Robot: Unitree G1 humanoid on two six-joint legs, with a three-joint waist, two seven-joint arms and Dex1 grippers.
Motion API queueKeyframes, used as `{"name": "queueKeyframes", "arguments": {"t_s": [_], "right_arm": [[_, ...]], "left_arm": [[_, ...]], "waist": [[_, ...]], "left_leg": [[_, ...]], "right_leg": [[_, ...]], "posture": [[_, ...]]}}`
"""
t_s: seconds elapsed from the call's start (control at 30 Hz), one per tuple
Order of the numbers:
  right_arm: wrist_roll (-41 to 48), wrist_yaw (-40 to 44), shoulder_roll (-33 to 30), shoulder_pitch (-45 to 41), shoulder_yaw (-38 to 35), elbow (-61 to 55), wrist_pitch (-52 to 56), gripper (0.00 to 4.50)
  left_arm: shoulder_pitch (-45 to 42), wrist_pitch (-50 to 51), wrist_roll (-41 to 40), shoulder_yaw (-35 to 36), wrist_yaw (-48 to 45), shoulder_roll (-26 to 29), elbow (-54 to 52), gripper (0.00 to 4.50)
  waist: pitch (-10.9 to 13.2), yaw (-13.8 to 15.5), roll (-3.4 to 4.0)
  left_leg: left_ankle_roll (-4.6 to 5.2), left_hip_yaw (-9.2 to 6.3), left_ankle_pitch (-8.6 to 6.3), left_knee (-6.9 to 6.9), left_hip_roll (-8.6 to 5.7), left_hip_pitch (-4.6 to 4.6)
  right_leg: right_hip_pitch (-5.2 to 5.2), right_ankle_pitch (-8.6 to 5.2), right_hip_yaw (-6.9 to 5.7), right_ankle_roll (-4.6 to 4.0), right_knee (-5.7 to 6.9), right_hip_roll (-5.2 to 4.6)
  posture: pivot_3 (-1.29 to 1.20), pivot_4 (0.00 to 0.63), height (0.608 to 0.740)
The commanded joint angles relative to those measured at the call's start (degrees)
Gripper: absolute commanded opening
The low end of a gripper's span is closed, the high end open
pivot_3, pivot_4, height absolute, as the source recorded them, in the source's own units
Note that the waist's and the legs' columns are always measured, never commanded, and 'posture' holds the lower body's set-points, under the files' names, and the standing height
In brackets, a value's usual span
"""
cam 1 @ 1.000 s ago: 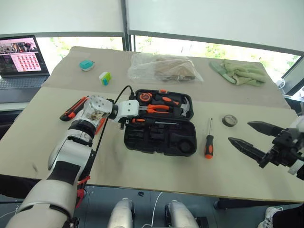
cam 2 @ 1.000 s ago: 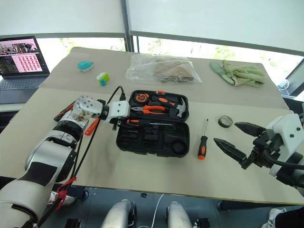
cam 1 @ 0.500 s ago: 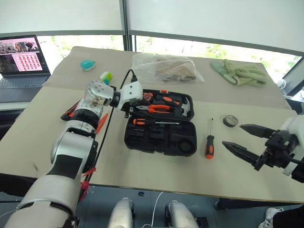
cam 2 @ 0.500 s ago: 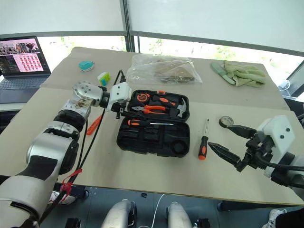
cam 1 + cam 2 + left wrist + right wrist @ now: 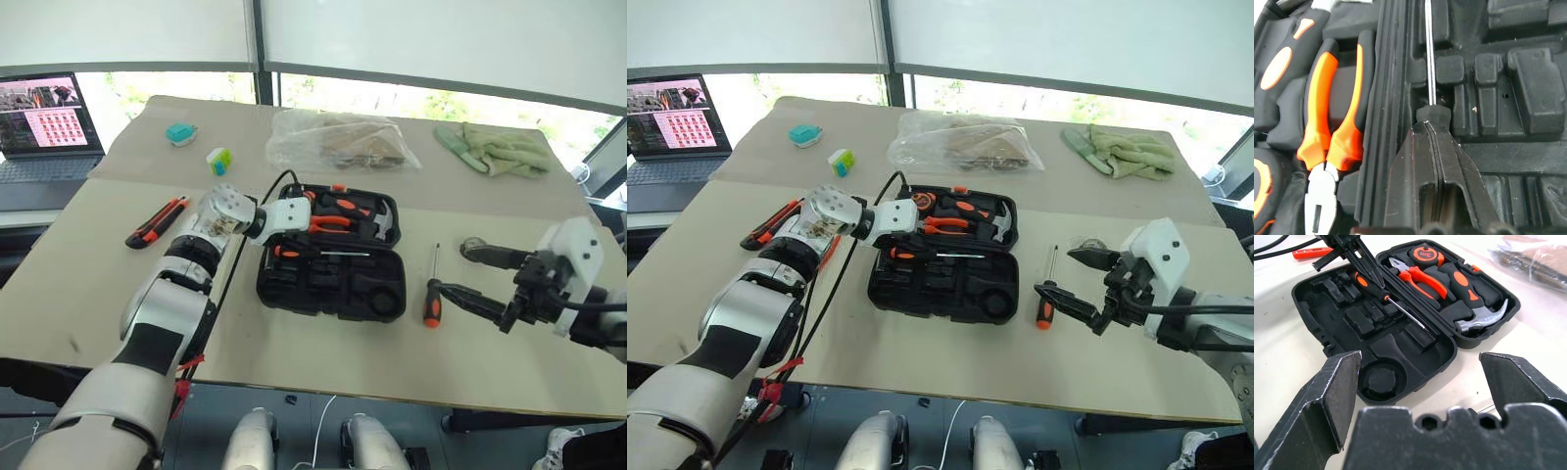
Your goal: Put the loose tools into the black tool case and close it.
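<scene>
Beige table (image 5: 88, 284), black tool case (image 5: 331, 284) open, left gripper (image 5: 1367, 265) shut

An office-like test room is indicated: a paper-covered table (image 5: 323, 372), a running laptop (image 5: 44, 122) off its far left corner, blind-shaded windows (image 5: 441, 44).

head views overhead, wrist views near case (image 5: 1400, 333)

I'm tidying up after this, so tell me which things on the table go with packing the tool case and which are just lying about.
For the job:
- tool case
- utility knife
- screwdriver on the table
- screwdriver in the case
- tape roll

Lying about:
- laptop
- clear bag
- green cloth
- two small gadgets
</scene>
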Motion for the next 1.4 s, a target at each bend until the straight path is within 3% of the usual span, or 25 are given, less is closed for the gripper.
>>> {"name": "queueKeyframes", "arguments": {"t_s": [0.03,0.37,0.47,0.57,0.67,0.77,0.87,1.0,1.23,1.4], "right_arm": [[-1.37,0.92,-0.31,-1.35,0.26,0.45,-1.93,4.50],[-3.68,1.75,1.07,-2.70,2.81,2.18,-3.45,4.50],[-4.84,1.35,1.51,-2.38,2.81,2.48,-3.91,4.50],[-5.03,0.69,2.09,0.40,0.03,1.18,-3.21,4.50],[-4.73,0.20,2.78,4.83,-4.40,-1.06,-2.14,4.50],[-3.90,-2.39,5.67,12.93,-12.50,-5.97,1.07,4.50],[-2.25,-6.44,10.16,19.54,-17.50,-11.65,4.24,4.50],[-1.39,-13.84,15.84,22.64,-15.67,-16.45,7.08,4.50],[-7.87,-27.77,24.50,15.07,0.68,-13.17,8.98,4.50],[-11.17,-30.76,26.85,7.80,8.48,-8.54,8.91,4.50]], "left_arm": [[1.48,-1.31,2.99,-2.39,2.20,-0.04,0.05,0.03],[2.19,-2.33,5.90,-5.07,7.10,-0.86,1.80,0.03],[0.86,-0.97,3.41,-2.80,6.02,-0.44,1.48,0.03],[-0.79,4.15,-3.52,2.75,-0.83,0.33,-0.44,0.03],[-1.95,14.04,-12.19,8.70,-11.43,1.34,-5.52,0.70],[1.05,38.61,-26.46,10.90,-20.48,5.63,-25.67,1.81],[7.05,57.96,-39.19,9.42,-21.12,11.47,-48.16,2.85],[12.30,68.50,-47.24,8.69,-21.12,16.43,-64.41,4.34],[15.69,64.88,-45.27,5.99,-20.46,17.61,-68.80,4.46],[15.30,61.37,-43.08,5.00,-19.46,17.31,-66.86,4.46]], "waist": [[0.00,-0.01,0.01],[-0.13,0.01,0.17],[-0.13,-0.01,0.17],[-0.12,-0.08,0.17],[-0.11,-0.14,0.18],[-0.08,-0.10,0.21],[-0.10,-0.50,0.30],[-0.25,-1.21,0.66],[-0.25,-1.63,0.67],[-0.22,-1.49,0.72]], "left_leg": [[0.00,0.00,0.00,0.01,0.00,0.01],[0.00,0.00,0.00,0.15,0.00,0.11],[0.01,0.00,0.00,0.25,0.00,0.11],[0.01,0.00,-0.01,0.35,0.02,0.09],[0.01,0.00,-0.01,0.42,0.03,-0.09],[0.02,-0.06,-0.01,0.50,0.04,-0.24],[0.03,-0.20,-0.03,0.52,0.14,-0.25],[0.03,-0.45,-0.03,0.51,0.16,0.03],[0.12,-0.26,0.21,0.63,0.13,0.23],[0.13,-0.22,0.20,0.56,0.05,0.15]], "right_leg": [[0.01,0.00,0.00,0.01,0.00,0.00],[0.14,0.01,0.00,0.02,0.11,0.00],[0.12,0.01,0.00,0.03,0.24,0.00],[0.07,0.01,0.00,0.03,0.38,0.01],[-0.10,0.01,0.00,0.03,0.44,0.02],[-0.19,-0.01,-0.02,0.05,0.49,0.03],[-0.15,-0.04,-0.09,0.08,0.54,0.04],[0.02,-0.08,-0.04,0.06,0.69,0.02],[0.08,-0.26,0.07,-0.22,0.82,0.14],[-0.02,-0.18,0.14,-0.15,0.81,0.13]], "posture": [[0.00,0.150,0.740],[0.00,0.150,0.740],[0.00,0.150,0.740],[0.00,0.150,0.740],[0.00,0.150,0.740],[0.00,0.150,0.740],[0.00,0.150,0.740],[0.00,0.150,0.740],[0.00,0.150,0.740],[0.00,0.150,0.740]]}}
